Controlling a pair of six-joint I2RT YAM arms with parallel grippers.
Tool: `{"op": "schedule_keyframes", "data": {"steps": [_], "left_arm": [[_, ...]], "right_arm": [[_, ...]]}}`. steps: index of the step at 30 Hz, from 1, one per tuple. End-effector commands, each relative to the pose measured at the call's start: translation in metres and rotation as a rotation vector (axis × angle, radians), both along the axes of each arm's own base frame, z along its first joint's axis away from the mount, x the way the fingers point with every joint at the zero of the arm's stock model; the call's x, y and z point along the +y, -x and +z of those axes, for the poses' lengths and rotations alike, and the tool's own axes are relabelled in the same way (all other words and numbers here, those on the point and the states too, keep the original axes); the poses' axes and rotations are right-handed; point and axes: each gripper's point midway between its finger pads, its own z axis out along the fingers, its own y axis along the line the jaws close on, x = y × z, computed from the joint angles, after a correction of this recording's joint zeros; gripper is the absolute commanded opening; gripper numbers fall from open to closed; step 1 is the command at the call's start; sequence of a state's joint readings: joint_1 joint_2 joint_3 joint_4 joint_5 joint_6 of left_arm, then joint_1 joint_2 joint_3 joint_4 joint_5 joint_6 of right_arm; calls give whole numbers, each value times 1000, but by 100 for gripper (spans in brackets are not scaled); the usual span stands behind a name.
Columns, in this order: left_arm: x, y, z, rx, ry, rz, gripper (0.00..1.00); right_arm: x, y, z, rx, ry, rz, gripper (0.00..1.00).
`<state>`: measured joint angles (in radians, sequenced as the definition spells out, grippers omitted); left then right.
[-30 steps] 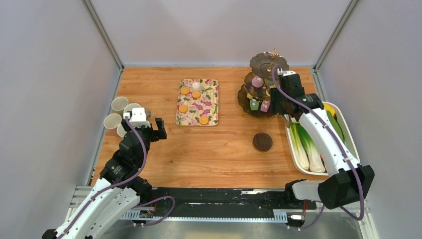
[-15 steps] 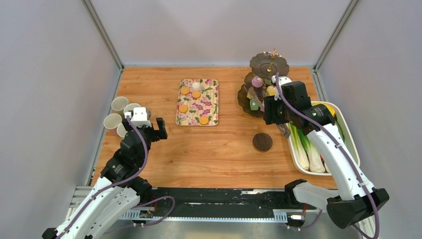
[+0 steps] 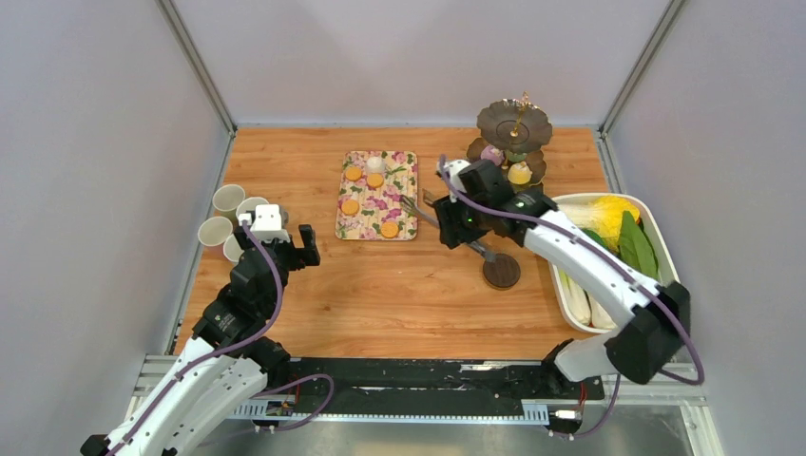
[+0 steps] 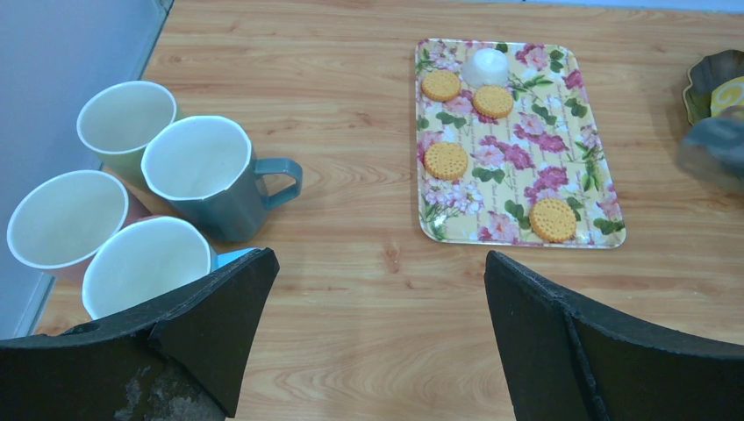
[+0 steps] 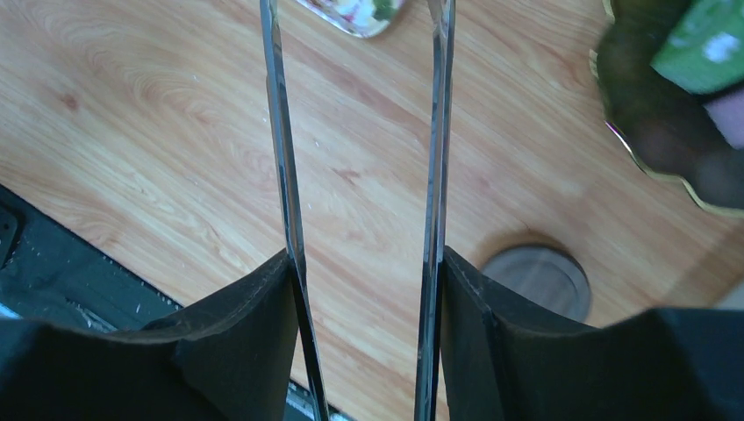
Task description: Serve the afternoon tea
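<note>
The left gripper [image 3: 282,249] hovers above the left part of the table [image 3: 380,304], just beside the mugs [image 3: 228,198]; its fingers [image 4: 211,324] stand wide apart and hold nothing. The four mugs [image 4: 197,171] stand upright in a tight cluster at the left edge of the table, touching one another. The right gripper [image 3: 458,224] is positioned over the centre of the table, between the floral tray [image 3: 406,180] and the three-tier stand [image 3: 514,123]. Its fingers [image 5: 237,342] are clamped on the outer faces of a pair of metal tongs [image 5: 281,175]. The two tong blades stand apart, and in the top view the tongs [image 3: 418,205] point toward the right edge of the floral tray. The floral tray [image 4: 544,140] carries four orange cakes [image 4: 446,160] and one white cake [image 4: 488,66] at its far end. The three-tier stand is at the far right of the table. A purple cake [image 3: 491,154] and a yellow cake [image 3: 519,173] sit on its middle tier, and a green cake [image 5: 706,44] sits on its lowest tier. One coaster [image 3: 501,273] lies flat on the table, near the stand and under the right arm. The white tub [image 3: 568,302] with vegetables [image 3: 632,242] sits at the right edge of the table.
</note>
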<state>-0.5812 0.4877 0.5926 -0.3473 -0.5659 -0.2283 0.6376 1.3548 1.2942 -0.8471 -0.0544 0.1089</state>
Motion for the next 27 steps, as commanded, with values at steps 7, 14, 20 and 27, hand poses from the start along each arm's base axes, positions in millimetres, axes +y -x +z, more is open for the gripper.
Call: {"op": "schedule_keyframes", "data": {"steps": [7,14,20,27], "left_arm": [[0,-1,8,-32,4,-2,100],[0,-1,7,-28,1,-2,100],[-1,-1,5,-21,-1,-4,100],[-1,-1,3,-15,-4,-4,100]], "right_arm": [[86,-102,-28,-110,6,-63,56],[109,-166,-56,-198,96,-116,58],[130,-207,-58,-281,110,-115,61],[146,-235,-84,-301,134,-119,62]]}}
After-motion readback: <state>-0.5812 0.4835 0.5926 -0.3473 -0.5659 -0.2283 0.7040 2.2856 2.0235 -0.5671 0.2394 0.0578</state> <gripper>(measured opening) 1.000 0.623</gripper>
